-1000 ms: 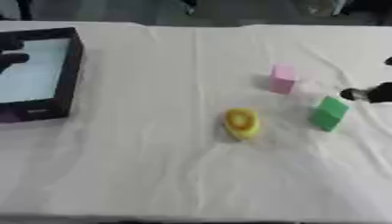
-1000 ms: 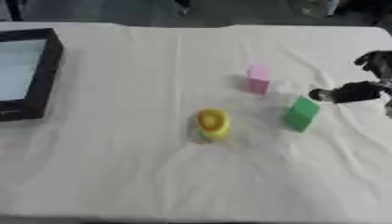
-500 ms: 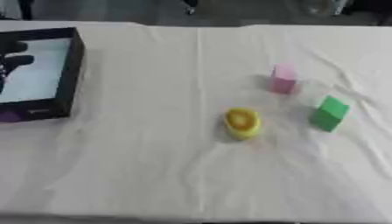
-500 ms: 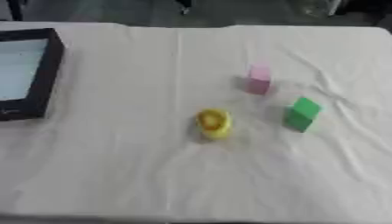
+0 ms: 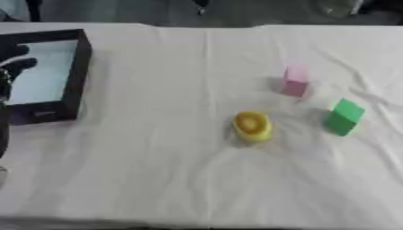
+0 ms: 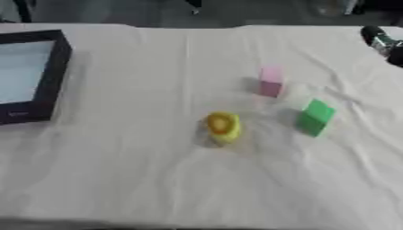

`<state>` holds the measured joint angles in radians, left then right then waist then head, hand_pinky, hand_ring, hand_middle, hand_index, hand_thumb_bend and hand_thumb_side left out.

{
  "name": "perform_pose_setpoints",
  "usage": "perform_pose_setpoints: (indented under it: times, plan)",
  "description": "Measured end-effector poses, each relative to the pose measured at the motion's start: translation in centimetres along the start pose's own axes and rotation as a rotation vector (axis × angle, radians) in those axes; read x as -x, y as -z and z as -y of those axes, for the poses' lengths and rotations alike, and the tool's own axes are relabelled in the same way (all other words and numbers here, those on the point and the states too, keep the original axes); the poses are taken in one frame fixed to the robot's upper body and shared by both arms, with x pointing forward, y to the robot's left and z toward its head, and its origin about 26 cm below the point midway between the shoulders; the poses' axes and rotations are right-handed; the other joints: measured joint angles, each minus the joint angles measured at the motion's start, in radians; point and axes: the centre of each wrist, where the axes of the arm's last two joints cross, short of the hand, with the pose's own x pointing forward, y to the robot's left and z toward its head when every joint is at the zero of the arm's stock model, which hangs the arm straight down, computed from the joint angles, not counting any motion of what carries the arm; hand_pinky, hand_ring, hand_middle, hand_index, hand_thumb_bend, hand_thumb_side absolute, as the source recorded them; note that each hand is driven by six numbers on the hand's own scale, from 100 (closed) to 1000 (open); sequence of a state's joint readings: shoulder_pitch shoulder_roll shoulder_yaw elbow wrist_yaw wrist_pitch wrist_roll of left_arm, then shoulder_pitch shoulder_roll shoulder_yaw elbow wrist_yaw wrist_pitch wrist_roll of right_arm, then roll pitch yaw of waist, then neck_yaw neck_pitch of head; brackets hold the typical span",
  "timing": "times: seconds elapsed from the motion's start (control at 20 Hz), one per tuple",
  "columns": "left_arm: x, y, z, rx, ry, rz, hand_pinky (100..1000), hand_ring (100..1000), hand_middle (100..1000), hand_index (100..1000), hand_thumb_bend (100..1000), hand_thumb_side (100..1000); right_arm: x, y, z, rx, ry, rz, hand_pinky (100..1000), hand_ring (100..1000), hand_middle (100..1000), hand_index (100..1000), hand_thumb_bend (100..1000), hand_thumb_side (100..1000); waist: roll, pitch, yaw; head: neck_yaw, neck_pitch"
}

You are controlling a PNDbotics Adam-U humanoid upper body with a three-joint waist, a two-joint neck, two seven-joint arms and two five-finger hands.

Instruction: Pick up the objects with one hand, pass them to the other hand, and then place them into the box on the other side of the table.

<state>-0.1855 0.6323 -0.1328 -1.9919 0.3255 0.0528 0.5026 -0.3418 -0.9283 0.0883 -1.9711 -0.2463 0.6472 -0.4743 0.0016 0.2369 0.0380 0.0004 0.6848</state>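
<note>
Three objects lie on the white cloth: a pink block [image 5: 296, 81] at centre right, a green block [image 5: 344, 117] tilted just right of and nearer than it, and a yellow rounded object [image 5: 252, 126] near the middle. A black box [image 5: 78, 72] with a pale floor stands at the left edge. My left hand [image 5: 14, 64] shows as a dark shape over the box's left part, holding nothing that I can see. Part of my right hand [image 6: 381, 41] shows at the upper right edge, well away from the blocks.
The cloth [image 5: 157, 170] is creased around the blocks and broad and bare in front. The table's far edge runs along the top, with dark floor behind it.
One second ago my right hand was beside the green block; it drew back out of view and now shows only at the upper right edge. The blocks have not moved.
</note>
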Motion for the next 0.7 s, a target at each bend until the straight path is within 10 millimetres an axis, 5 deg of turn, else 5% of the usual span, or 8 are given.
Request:
perform_pose_setpoints:
  times: [0.7]
  plan:
    - [-0.1, 0.1, 0.0, 0.021, 0.012, -0.009, 1000, 767, 745, 827, 113, 832, 2.7, 1.9, -1.4, -0.288, -0.38, -0.312, 855, 930, 862, 853, 578, 352, 0.0, 0.0, 0.013, -0.03, 0.009]
